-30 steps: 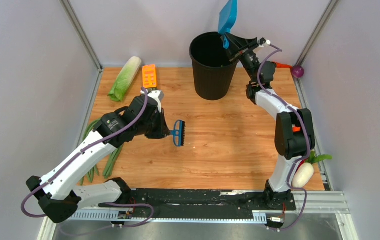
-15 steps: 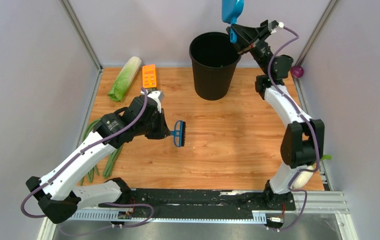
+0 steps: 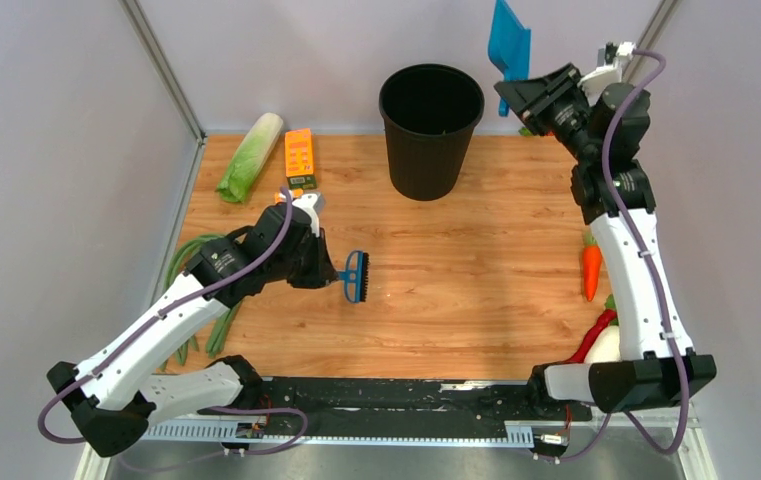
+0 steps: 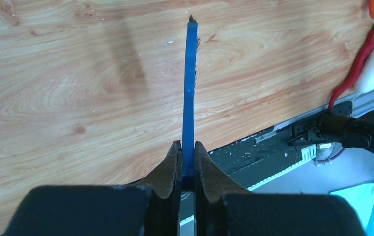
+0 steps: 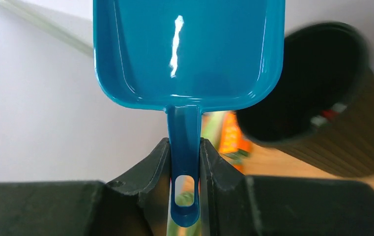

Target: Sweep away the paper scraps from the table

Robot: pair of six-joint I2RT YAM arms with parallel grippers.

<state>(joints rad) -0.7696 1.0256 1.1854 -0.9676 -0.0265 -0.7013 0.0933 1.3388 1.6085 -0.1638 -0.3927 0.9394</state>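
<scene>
This looks like a robot test cell in a lab and not a home: the wooden table (image 3: 456, 290) is closed in by plain grey walls (image 3: 56, 150) with bare metal posts (image 3: 161, 70) in the corners, and a black bin (image 3: 431, 130) stands near its far edge. On the near side of the bin, well apart from it, a left arm (image 3: 156, 330) and a right arm (image 3: 636, 270) are fixed on a metal rail (image 3: 396, 432). Left of the bin a cabbage (image 3: 249, 157) and an orange box (image 3: 299, 155) lie straight on the wood, and right of the bin, nearer to the rail, a carrot (image 3: 591, 272).

Bin (image 3: 431, 150) rear centre of table (image 3: 456, 300); cabbage (image 3: 249, 157) rear left; carrot (image 3: 591, 272) right.
</scene>
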